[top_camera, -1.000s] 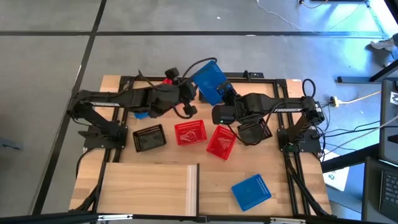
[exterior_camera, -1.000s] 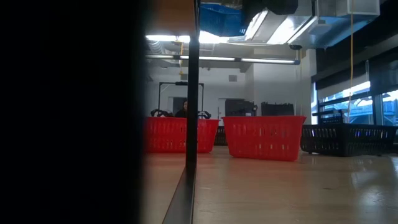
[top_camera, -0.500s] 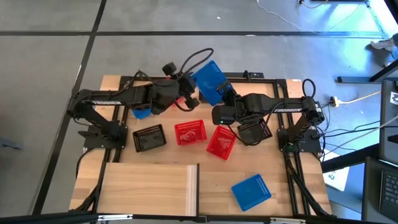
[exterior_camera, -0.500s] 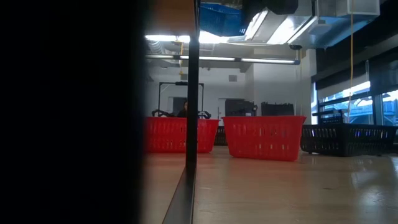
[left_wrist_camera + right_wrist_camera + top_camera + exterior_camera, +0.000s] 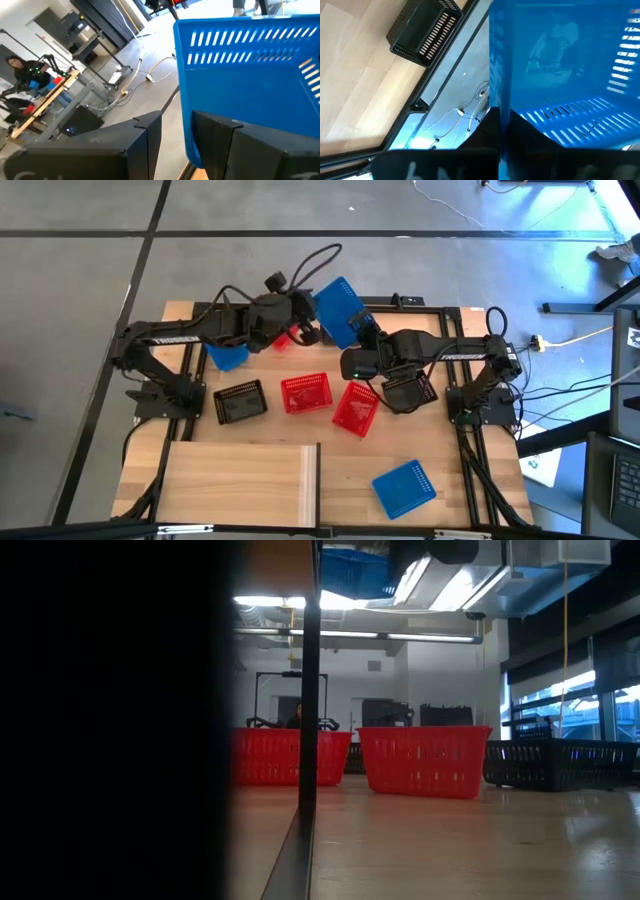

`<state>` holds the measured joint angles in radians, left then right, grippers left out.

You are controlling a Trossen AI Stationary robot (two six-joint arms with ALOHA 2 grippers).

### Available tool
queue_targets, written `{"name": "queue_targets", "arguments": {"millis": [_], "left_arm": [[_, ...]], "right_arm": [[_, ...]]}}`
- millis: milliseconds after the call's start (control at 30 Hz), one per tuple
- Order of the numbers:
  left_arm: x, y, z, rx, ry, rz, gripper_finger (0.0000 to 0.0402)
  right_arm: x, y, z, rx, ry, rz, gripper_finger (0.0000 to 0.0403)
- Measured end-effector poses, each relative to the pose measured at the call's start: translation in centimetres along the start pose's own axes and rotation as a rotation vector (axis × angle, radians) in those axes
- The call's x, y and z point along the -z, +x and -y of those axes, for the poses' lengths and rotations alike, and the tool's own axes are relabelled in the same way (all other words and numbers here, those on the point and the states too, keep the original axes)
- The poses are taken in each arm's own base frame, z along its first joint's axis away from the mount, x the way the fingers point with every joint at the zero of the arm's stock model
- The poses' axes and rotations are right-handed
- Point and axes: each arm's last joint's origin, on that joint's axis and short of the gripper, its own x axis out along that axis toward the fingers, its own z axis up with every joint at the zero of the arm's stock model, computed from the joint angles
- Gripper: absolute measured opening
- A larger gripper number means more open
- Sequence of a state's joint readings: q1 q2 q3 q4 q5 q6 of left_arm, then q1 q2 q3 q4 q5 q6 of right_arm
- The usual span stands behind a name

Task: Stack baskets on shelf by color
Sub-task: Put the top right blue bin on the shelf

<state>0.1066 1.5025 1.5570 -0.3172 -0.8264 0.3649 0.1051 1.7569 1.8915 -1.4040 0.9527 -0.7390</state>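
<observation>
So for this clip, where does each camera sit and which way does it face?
High view: overhead, straight down on the table; both arms show.
Low view: table height, level across to two red baskets; no arm clearly shows.
Left wrist view: on the left arm, facing the raised blue basket past its open left gripper.
Right wrist view: on the right arm; right gripper shut on that basket's wall.
Shared: both wrist views and the high view show the blue basket.

Lighting, as we record it: even overhead light on the desk, soft shadows only. Bluish daylight glare at the far right floor. Low view: left part black, ceiling strip lights blown out. Wrist views: near fingers blurred, blue basket brightly lit.
</observation>
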Motion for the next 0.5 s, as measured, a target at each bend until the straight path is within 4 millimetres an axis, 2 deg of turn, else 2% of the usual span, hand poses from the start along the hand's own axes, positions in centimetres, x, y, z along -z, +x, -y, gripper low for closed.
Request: {"name": "queue_targets", "arguments": {"millis": [367,500], "left_arm": [[0.43,1.03,0.07,0.013,0.017,-0.015,0.01],[0.45,1.03,0.08,0.008,0.046,-0.018,0.008]], "right_arm": [[-0.04,-0.01,-0.02,-0.003,-0.001,0.003,0.0],[-0.05,0.0,-0.02,-0.003,-0.001,0.003,0.0]]}}
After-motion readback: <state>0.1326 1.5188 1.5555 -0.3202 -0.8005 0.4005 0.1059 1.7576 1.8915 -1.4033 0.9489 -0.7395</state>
